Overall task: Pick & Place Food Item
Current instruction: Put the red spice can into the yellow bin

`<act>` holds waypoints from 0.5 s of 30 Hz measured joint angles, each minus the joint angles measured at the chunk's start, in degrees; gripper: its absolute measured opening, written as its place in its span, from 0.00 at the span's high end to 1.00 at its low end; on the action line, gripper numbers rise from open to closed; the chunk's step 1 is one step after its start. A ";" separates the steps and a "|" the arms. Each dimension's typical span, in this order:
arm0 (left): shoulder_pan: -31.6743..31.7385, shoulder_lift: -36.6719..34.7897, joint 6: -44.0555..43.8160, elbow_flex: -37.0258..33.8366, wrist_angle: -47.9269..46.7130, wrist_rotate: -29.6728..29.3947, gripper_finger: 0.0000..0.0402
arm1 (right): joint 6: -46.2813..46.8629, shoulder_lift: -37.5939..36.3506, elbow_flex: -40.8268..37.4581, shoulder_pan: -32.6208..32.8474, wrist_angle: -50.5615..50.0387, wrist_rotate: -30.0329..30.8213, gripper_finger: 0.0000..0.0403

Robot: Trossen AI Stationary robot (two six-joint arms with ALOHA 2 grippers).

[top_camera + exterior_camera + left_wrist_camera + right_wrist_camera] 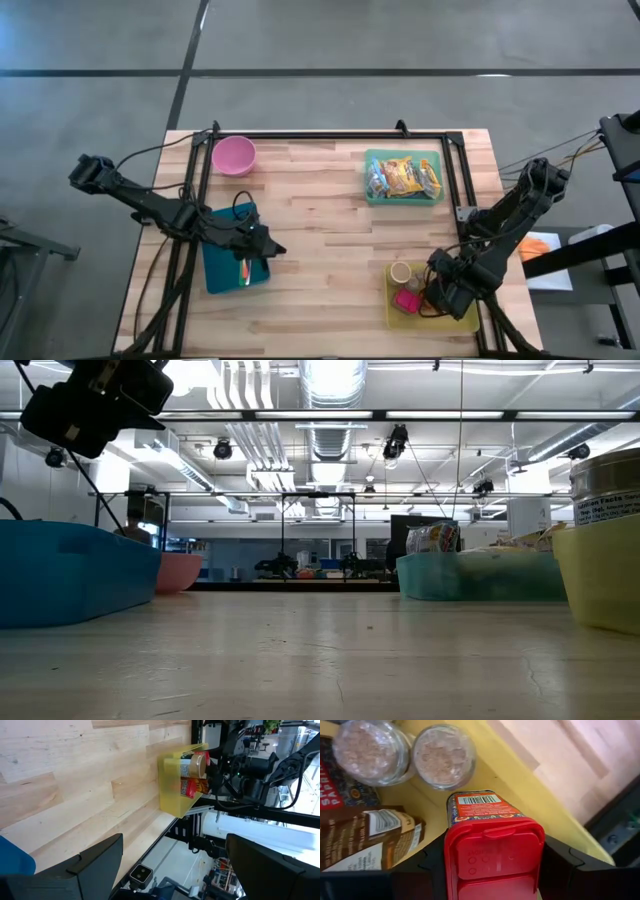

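The red-lidded rectangular spice tin (492, 847) stands in the shallow yellow plastic tray (470, 322) at the near right corner of the pale wooden desk (330, 240), beside two clear round jars with ground spice (407, 755) and a dark paprika packet (367, 835). The tin looks light and rigid, with flat, rather slick sides; its hinged lid could pop under a squeeze. The best hold is probably across the two flat sides just below the lid.

The right claw (492, 870) points straight down into the tray, its dark fingers (560, 865) half spread and flanking the lid on both sides; whether they press on it I cannot tell.

The left claw (268, 246) waits spread wide and empty over the blue rectangular tray (218, 272).
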 joint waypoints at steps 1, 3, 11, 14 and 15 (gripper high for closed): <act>0.00 0.00 0.00 0.00 -0.02 -0.02 0.11 | 0.00 0.00 -0.19 0.00 0.68 -0.05 0.49; 0.00 0.00 0.00 0.00 -0.02 -0.02 0.11 | -0.02 0.03 -0.56 0.00 1.74 -0.19 0.45; 0.00 0.00 -0.15 -0.02 0.00 0.00 0.11 | -0.41 1.42 -0.78 0.02 2.87 -0.40 0.14; 0.00 0.00 -0.28 -0.02 0.00 0.00 0.11 | -0.42 1.51 -0.78 0.02 3.03 -0.59 0.10; 0.00 0.00 -0.27 -0.02 0.00 0.00 0.11 | -0.43 1.51 -0.78 0.02 3.12 -0.72 0.09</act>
